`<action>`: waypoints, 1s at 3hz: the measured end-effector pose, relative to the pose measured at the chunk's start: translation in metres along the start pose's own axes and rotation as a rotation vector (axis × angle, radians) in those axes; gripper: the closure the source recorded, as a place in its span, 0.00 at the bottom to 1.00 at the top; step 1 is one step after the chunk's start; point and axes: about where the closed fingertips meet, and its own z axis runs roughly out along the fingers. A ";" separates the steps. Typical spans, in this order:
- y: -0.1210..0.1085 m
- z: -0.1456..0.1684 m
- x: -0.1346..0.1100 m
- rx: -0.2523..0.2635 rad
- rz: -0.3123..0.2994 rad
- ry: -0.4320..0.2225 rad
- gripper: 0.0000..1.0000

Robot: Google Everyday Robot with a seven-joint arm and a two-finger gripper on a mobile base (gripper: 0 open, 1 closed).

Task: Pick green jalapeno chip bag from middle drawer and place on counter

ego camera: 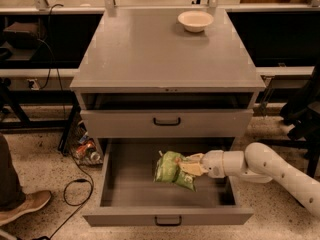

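Bag (171, 168) juts just beyond your gripper (194, 165), fingers closed on its near end; it appears raised off the drawer (130, 184) floor beneath, ready to lift. Counter (150, 54) well above.

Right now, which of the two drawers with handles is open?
The bottom drawer: it is pulled out, and the hand grips the bag above its floor. The drawer above is shut, its front flush with the cabinet.
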 end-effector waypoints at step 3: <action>0.058 -0.104 -0.099 0.149 -0.176 -0.080 1.00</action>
